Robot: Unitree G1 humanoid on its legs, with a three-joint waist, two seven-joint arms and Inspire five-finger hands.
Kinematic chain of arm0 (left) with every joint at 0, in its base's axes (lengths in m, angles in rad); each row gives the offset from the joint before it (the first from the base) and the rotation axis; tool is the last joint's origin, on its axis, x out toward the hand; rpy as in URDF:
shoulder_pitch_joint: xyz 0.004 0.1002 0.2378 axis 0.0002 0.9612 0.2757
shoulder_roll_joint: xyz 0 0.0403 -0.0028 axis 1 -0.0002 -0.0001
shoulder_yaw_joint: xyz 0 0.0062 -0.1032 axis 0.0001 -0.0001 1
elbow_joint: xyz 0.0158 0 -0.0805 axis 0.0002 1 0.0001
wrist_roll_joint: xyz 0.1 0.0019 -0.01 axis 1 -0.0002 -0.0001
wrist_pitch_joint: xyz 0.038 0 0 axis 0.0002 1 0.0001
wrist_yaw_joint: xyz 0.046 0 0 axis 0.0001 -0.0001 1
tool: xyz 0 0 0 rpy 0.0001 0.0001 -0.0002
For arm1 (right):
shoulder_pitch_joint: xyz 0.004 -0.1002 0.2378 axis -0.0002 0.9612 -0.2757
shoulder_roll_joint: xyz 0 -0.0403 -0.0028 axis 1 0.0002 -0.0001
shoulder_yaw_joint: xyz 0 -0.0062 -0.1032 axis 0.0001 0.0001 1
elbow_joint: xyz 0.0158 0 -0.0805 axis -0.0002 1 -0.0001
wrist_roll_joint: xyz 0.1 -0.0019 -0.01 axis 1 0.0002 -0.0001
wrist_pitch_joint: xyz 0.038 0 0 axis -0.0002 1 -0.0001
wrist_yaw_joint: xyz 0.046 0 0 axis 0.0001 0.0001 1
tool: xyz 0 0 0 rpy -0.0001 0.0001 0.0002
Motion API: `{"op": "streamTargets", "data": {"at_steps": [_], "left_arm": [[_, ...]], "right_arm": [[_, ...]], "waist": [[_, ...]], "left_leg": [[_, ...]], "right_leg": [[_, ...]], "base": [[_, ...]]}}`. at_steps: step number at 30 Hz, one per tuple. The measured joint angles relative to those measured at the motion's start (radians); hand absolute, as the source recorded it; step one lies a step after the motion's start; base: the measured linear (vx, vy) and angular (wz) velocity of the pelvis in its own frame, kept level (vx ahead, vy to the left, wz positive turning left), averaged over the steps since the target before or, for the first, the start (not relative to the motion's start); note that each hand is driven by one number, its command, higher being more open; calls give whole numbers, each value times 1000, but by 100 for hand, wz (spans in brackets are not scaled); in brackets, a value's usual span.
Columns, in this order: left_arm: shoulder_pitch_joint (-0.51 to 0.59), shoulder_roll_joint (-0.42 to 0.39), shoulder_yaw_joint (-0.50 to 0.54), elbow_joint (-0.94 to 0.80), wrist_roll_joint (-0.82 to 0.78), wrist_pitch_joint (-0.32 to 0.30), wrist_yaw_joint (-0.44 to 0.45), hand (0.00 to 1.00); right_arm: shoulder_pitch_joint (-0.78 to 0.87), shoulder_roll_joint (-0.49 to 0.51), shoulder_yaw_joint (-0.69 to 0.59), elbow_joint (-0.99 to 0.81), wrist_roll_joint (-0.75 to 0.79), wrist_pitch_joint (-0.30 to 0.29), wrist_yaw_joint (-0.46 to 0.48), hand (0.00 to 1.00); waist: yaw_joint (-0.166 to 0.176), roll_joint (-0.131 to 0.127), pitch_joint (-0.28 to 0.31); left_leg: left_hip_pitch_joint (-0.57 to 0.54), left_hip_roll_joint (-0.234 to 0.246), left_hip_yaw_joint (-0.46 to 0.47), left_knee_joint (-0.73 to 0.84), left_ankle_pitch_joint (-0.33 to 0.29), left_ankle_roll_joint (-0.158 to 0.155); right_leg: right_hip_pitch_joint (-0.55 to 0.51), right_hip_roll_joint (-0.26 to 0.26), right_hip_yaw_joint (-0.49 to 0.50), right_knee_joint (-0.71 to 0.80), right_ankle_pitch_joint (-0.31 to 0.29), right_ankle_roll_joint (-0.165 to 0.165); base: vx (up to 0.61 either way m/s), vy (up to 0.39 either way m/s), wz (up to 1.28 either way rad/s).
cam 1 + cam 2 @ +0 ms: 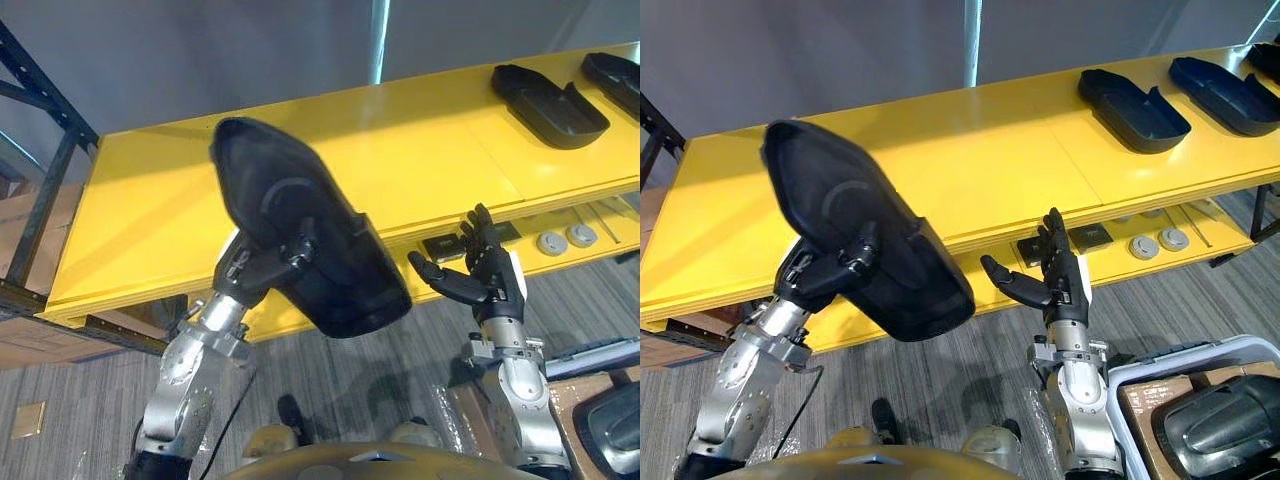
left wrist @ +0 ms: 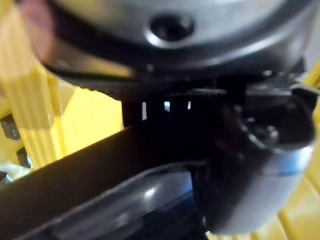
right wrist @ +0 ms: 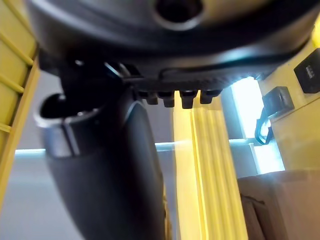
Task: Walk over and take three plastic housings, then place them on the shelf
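left eye view: housing over robot hand

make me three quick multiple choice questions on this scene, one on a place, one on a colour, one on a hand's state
1. Where on the shelf do the housings set down on it lie?
A) at its right end
B) at its left end
C) in its middle

2. What colour is the shelf top?
A) blue
B) yellow
C) white

3. What state is the right hand in?
A) shut on a housing
B) shut, holding nothing
C) open, holding nothing

Answers:
1 A: the black housings lie on the right end of the shelf top.
2 B: its boards are yellow all along.
3 C: its fingers are straight and spread by the shelf's front edge, while the left hand grips the lifted housing.
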Motion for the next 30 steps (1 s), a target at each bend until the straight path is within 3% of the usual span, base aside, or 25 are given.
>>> {"op": "streamTargets", "data": {"at_steps": [6,10,13,16,23,28,30], "left_arm": [[-106,53,-110,1,133,35,39,0],[-279,119,-143,26,243,50,125,0],[-468,177,-144,184,283,85,230,0],[-682,235,-143,477,284,147,372,0],[-820,251,-150,613,280,189,439,0],[-932,271,-156,729,281,238,562,0],[-977,280,-156,746,285,252,603,0]], "right_arm": [[2,1,15,-8,1,3,-23,100],[33,-1,34,-47,2,30,-10,100],[60,-3,69,-48,3,51,17,100],[106,-14,115,-48,13,52,62,100],[143,-14,175,-48,32,67,75,100],[147,-7,238,-66,32,70,82,100],[144,2,249,-78,32,70,78,100]], "waist": [[-37,5,-9],[-51,13,-18],[-73,17,-34],[-118,19,-44],[-150,13,-48],[-159,9,-45],[-157,-4,-34]], "left_leg": [[14,12,33,-2,3,-6],[19,26,70,-5,9,-12],[30,45,106,-5,12,-21],[28,73,155,-5,19,-32],[14,99,197,-5,38,-37],[-21,112,210,-2,44,-37],[-46,114,208,-1,54,-32]], "right_leg": [[-6,10,14,-6,0,0],[-25,23,39,-9,3,-2],[-41,42,68,-21,9,-15],[-69,69,105,-43,25,-36],[-112,96,137,-44,64,-30],[-155,109,148,-44,76,-34],[-178,111,146,-44,83,-37]], "base": [[-10,-4,-18],[-49,2,-25],[-77,-10,-38],[-71,-20,-47],[8,-16,-22],[-12,-5,-6],[-44,-8,6]]}}
